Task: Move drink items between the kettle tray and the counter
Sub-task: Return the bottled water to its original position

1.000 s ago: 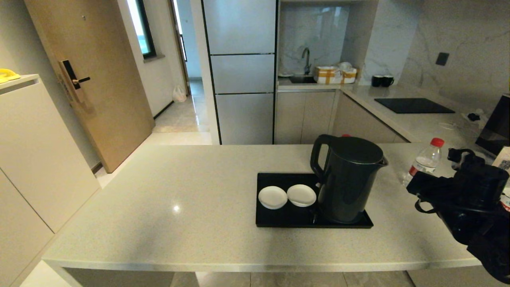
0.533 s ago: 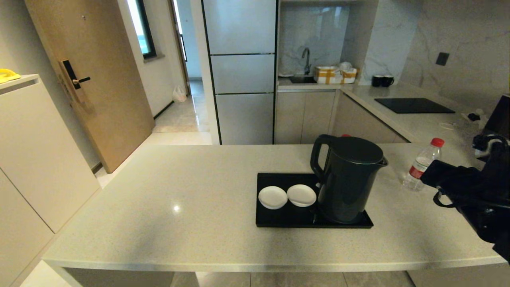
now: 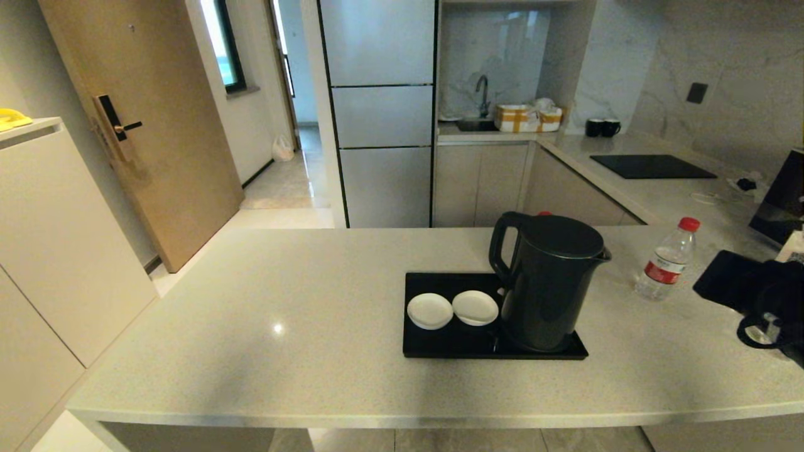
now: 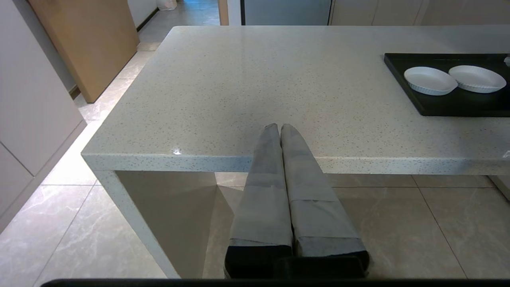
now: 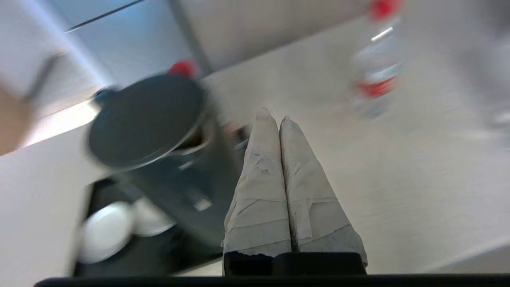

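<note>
One clear water bottle (image 3: 667, 260) with a red cap stands on the beige speckled counter (image 3: 282, 301), right of the black kettle tray (image 3: 440, 345). Only the red cap of the second bottle (image 3: 545, 213) shows, behind the dark kettle (image 3: 549, 282). The right wrist view shows that cap (image 5: 181, 67) behind the kettle and the standing bottle (image 5: 376, 75) farther off. My right gripper (image 5: 274, 117) is shut and empty, hovering over the counter right of the kettle, apart from the bottle. My left gripper (image 4: 279, 126) is shut and parked at the counter's front edge.
Two white coasters (image 3: 430, 311) (image 3: 475, 307) lie on the tray left of the kettle. My right arm (image 3: 769, 301) fills the head view's right edge. A black cooktop panel (image 3: 653, 166) and two mugs (image 3: 603, 127) sit on the back counter.
My right arm has drawn back to the right, away from the water bottle, which stays standing in the same spot. The left arm has not moved.
</note>
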Tool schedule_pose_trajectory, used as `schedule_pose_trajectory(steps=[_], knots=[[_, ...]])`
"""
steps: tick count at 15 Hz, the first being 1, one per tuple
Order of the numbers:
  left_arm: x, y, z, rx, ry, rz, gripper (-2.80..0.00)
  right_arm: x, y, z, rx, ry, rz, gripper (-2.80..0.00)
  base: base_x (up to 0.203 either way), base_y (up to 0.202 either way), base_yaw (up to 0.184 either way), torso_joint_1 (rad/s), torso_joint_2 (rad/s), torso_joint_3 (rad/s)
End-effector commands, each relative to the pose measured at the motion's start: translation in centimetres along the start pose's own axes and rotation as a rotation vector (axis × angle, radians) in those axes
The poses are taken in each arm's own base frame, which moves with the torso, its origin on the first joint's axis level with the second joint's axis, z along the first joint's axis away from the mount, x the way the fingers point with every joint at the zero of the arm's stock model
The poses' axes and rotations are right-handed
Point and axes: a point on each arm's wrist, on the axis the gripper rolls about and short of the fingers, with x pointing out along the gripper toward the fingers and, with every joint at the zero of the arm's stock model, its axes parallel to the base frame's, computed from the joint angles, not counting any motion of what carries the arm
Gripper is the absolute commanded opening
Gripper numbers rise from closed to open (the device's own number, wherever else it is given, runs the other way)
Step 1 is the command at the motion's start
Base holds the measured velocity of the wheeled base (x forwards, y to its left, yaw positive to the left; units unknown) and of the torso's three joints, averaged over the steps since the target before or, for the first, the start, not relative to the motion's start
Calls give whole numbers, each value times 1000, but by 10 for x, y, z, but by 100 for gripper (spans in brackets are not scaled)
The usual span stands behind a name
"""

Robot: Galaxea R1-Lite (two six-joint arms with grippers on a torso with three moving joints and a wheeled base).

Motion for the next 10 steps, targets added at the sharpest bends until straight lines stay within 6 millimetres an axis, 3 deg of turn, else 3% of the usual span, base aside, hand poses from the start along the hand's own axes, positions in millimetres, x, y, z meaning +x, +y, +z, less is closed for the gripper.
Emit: schedule_pose_trajectory(steps=[1, 4, 10], knots=[[0, 0, 0, 0, 1, 1, -280, -24, -8, 20, -25, -102, -71, -280, 0, 0, 0, 0, 0, 0], [0, 0, 0, 0, 1, 1, -280, -48, -22, 27, -55, -127, -167, -280, 0, 0, 0, 0, 0, 0], [0, 0, 0, 0, 0, 2, -280, -119, -55, 50, -181, -225, -276, -280, 0, 0, 0, 0, 0, 0]])
